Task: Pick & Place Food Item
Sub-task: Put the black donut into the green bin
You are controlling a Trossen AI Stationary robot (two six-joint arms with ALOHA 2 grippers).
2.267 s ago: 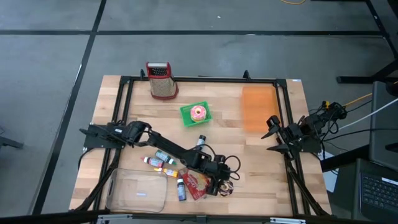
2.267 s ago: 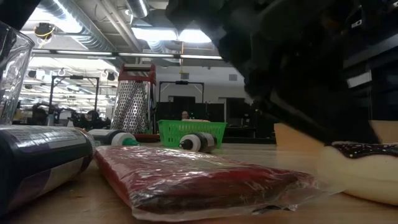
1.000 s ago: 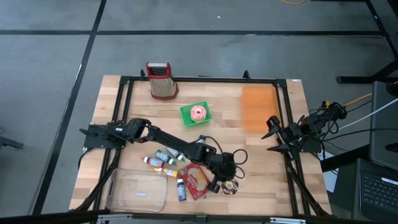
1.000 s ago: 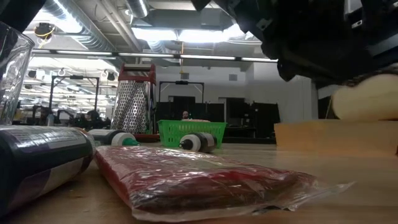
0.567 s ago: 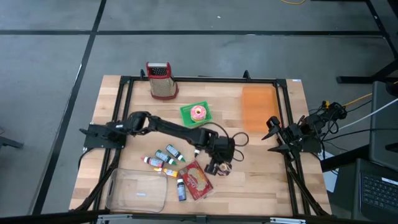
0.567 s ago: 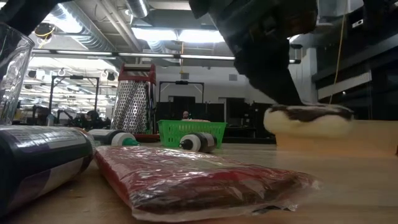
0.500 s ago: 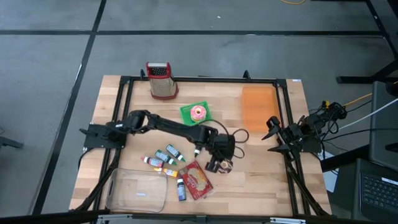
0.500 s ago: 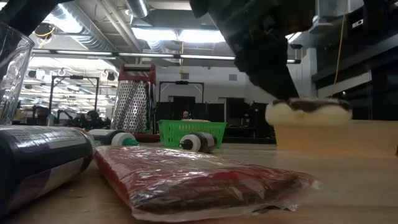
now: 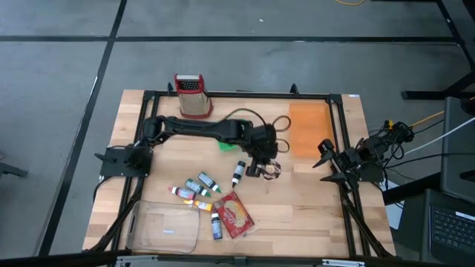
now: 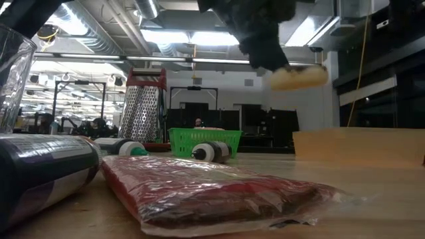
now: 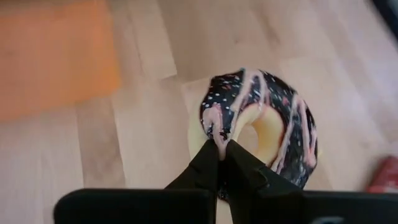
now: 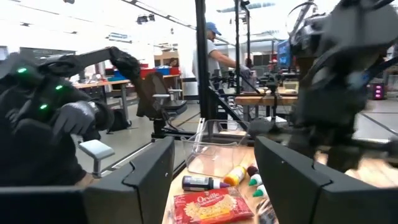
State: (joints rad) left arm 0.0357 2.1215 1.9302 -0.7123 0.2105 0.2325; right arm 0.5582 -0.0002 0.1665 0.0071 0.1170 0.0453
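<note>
Left gripper: the left gripper [image 11: 222,149] has its two dark fingers pressed together on the rim of a chocolate-iced ring doughnut with pink stripes and white sprinkles [image 11: 261,124], pinching the edge between hole and outside.
Doughnut: it hangs clear of the wooden table [image 9: 312,215]; the low view shows it [image 10: 295,77] high above the surface, touching nothing but the fingers.
Place over the table: in the high view the left gripper [image 9: 261,167] and doughnut [image 9: 271,170] are near the table's middle, just beside the orange bin [image 9: 307,127] and not yet over it.
Right gripper: the right gripper [image 9: 324,159] waits at the table's right edge, its fingers spread wide with nothing between them.
Done: the pick, judged from the lifted doughnut.
Left: carrying to a drop spot and letting go; the green basket [image 9: 225,142], mostly hidden under the arm, looks the likeliest target, though the orange bin cannot be ruled out.
Other items: the small bottles [image 9: 199,185], the red snack packet [image 9: 234,213], the clear tub [image 9: 163,228] and the metal box grater [image 9: 191,95] lie well apart from the gripper.
</note>
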